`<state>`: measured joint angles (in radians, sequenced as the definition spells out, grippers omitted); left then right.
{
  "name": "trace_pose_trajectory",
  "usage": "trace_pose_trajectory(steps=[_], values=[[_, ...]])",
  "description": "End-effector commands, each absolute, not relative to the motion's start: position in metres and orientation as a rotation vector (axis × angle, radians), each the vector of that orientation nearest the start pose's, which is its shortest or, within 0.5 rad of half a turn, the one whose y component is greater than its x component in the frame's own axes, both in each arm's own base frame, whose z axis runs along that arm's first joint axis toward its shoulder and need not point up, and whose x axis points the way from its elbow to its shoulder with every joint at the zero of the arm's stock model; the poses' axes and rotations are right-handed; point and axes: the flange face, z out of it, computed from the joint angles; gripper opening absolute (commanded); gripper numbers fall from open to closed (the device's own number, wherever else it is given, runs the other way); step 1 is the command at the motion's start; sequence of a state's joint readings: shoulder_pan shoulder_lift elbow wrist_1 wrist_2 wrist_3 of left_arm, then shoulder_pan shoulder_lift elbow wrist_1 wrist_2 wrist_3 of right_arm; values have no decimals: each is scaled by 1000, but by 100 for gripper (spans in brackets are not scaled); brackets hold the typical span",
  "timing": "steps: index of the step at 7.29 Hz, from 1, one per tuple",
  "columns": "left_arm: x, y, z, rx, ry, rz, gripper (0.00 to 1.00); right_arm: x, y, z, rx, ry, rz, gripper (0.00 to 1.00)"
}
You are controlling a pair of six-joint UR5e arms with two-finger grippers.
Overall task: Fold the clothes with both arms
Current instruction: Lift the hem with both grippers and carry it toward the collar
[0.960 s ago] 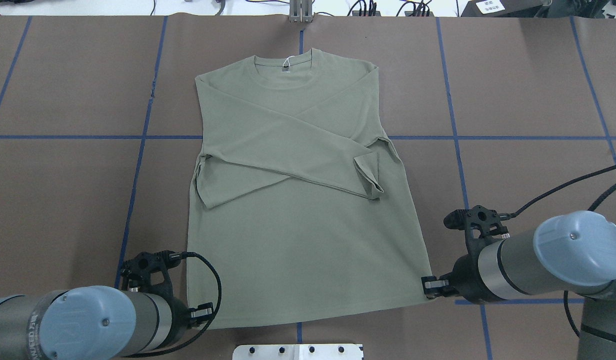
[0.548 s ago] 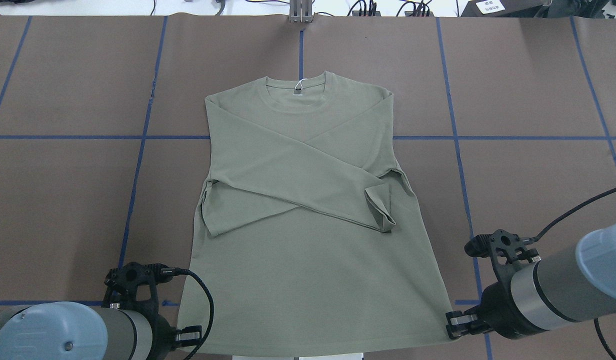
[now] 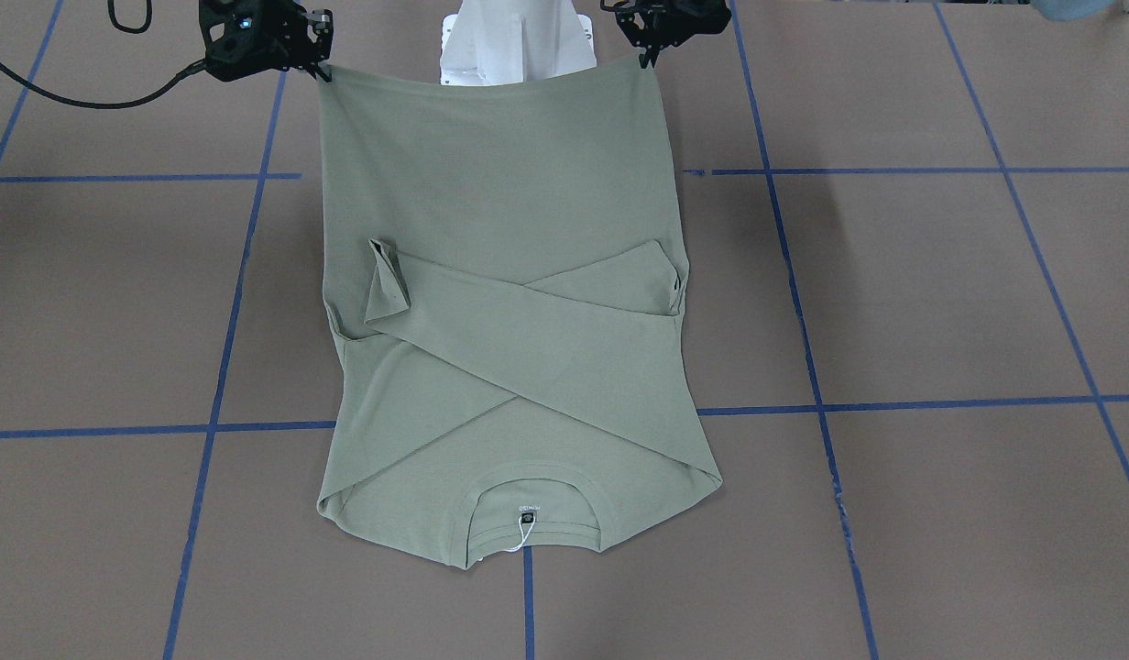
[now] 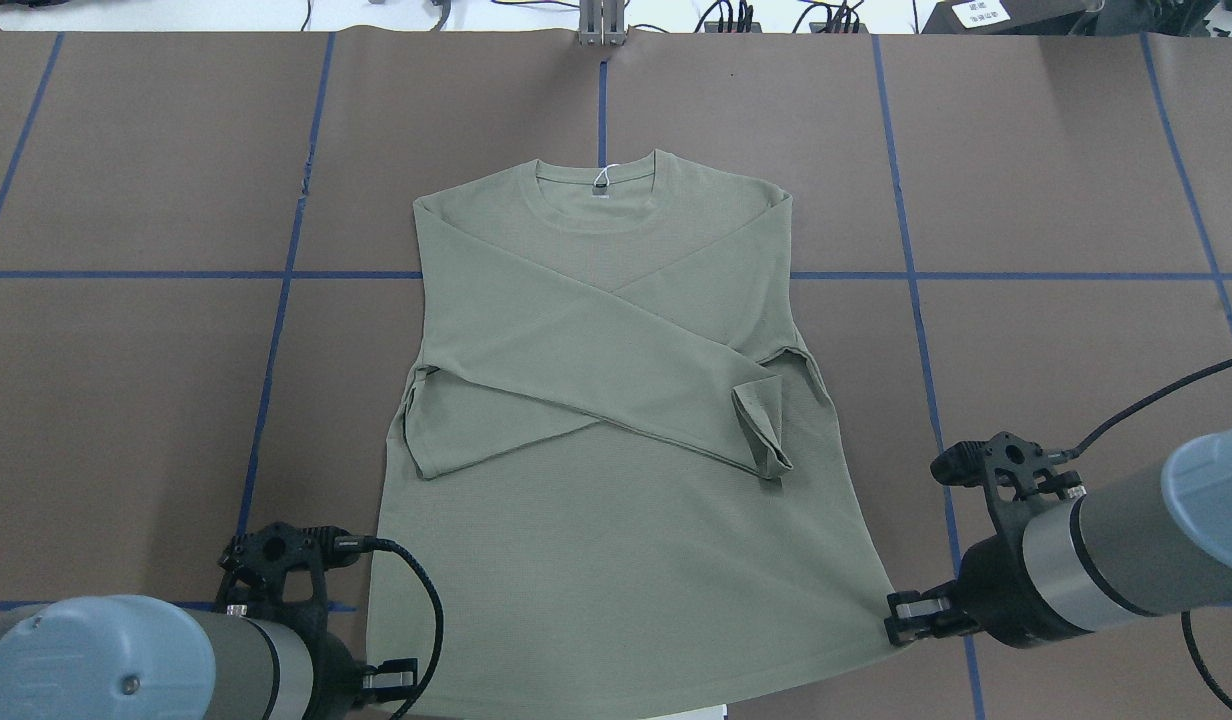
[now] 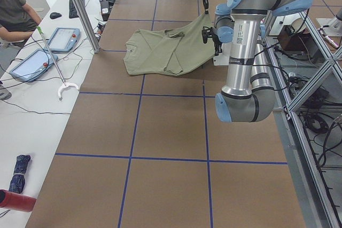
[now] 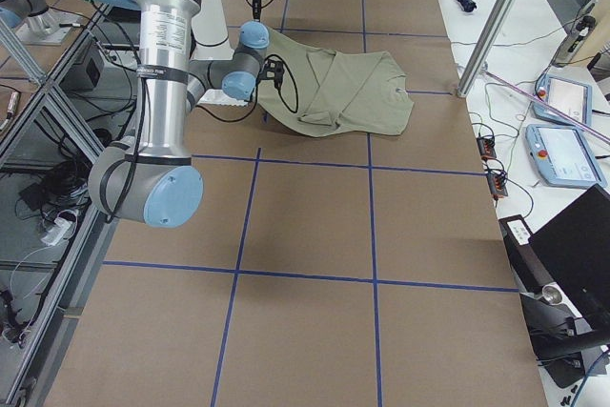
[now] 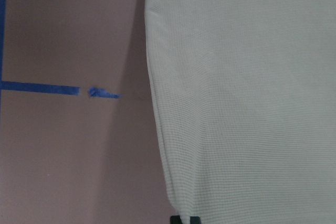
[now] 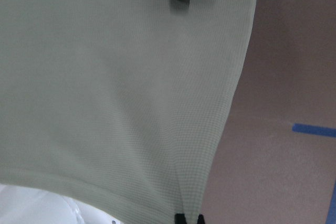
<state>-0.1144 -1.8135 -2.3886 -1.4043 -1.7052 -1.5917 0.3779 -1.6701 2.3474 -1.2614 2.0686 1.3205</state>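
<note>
At the near edge, pinched tight in the left claw (image 4: 401, 675) at the left hem corner and in the right claw (image 4: 901, 618) at the right hem corner: both clamped on the shirt (image 4: 616, 560). Held a little above the tabletop (image 4: 1056, 200) there, over the white pedestal (image 3: 519, 46). Farther out, flat, with 2 sleeves (image 4: 616, 300) crossed over the chest. At the far end, round neck (image 4: 596, 205) with white hang tag (image 4: 602, 178).
</note>
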Motion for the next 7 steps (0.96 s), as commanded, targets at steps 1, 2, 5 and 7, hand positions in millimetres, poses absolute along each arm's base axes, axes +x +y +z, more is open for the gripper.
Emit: trace_pose_trajectory(steps=[1, 2, 5, 7], values=[[395, -222, 211, 14, 911, -98, 0, -320, -257, 301, -77, -1072, -59, 0], [390, -248, 219, 36, 885, -153, 0, -318, -275, 299, -49, -1080, -20, 0], [388, -335, 203, 74, 886, -234, 0, -327, -364, 286, 42, -1098, 112, 0], [381, -398, 215, 131, 836, -280, 0, -326, -418, 281, 89, -1094, 185, 0]])
